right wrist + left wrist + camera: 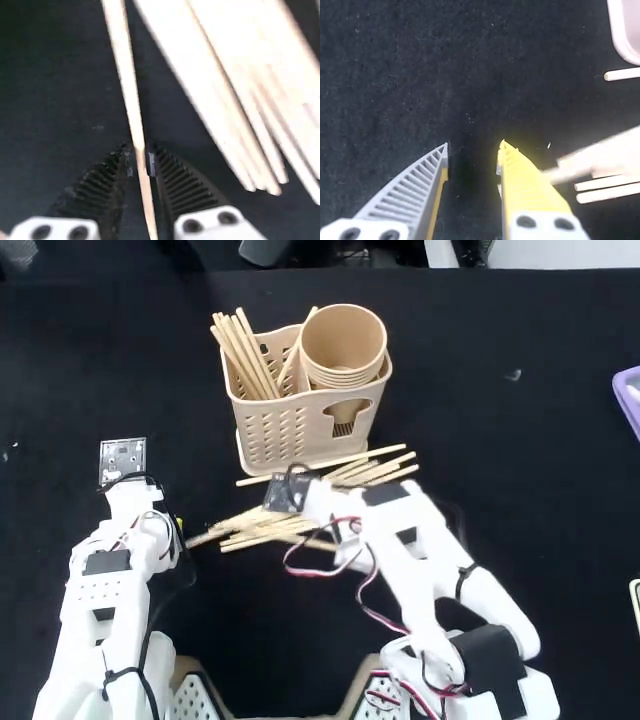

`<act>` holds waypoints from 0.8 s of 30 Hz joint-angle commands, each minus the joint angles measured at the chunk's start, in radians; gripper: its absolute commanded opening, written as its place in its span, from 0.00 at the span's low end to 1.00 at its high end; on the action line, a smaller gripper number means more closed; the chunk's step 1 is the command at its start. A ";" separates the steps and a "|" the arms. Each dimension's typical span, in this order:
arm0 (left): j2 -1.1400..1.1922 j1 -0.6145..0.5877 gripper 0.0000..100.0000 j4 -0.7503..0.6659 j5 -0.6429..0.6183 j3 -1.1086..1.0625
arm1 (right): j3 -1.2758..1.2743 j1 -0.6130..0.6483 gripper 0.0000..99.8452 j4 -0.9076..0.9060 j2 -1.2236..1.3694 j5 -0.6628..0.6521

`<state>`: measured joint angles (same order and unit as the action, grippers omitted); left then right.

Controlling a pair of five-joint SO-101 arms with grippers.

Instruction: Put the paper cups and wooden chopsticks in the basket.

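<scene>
A beige slotted basket [290, 425] stands at the back middle of the black table. It holds a stack of paper cups [343, 340] and several wooden chopsticks [248, 355]. Loose chopsticks [375, 468] lie in front of it, with more [250, 528] fanned out toward the left. My right gripper [139, 155] is shut on a single chopstick [127, 90], beside the loose bundle [225, 100]. Just left of the chopsticks' ends [605, 187], my left gripper [474, 150] hangs open over bare cloth with nothing between its fingers.
A purple object [628, 395] sits at the table's right edge. A corner of the basket [625, 35] and one chopstick end [622, 75] lie beyond the left gripper. Black cloth stretches wide on both sides of the basket.
</scene>
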<state>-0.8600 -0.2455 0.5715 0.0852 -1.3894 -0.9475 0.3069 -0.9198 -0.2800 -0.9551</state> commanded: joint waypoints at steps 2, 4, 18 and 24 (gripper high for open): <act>-0.008 -0.001 0.16 -0.009 0.006 0.005 | 0.094 -0.020 0.01 0.005 -0.008 -0.014; -0.008 -0.001 0.16 -0.009 0.006 0.005 | 0.116 -0.020 0.01 0.005 0.012 -0.012; -0.008 -0.001 0.16 -0.012 0.006 0.005 | 0.145 -0.018 0.35 0.012 0.117 -0.015; -0.008 -0.001 0.16 -0.012 0.006 0.005 | 0.134 -0.018 0.35 0.055 0.122 -0.015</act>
<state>-0.8600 -0.2455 0.5715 0.0852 -1.3894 -0.8462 0.3053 -0.8922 -0.1680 -0.9551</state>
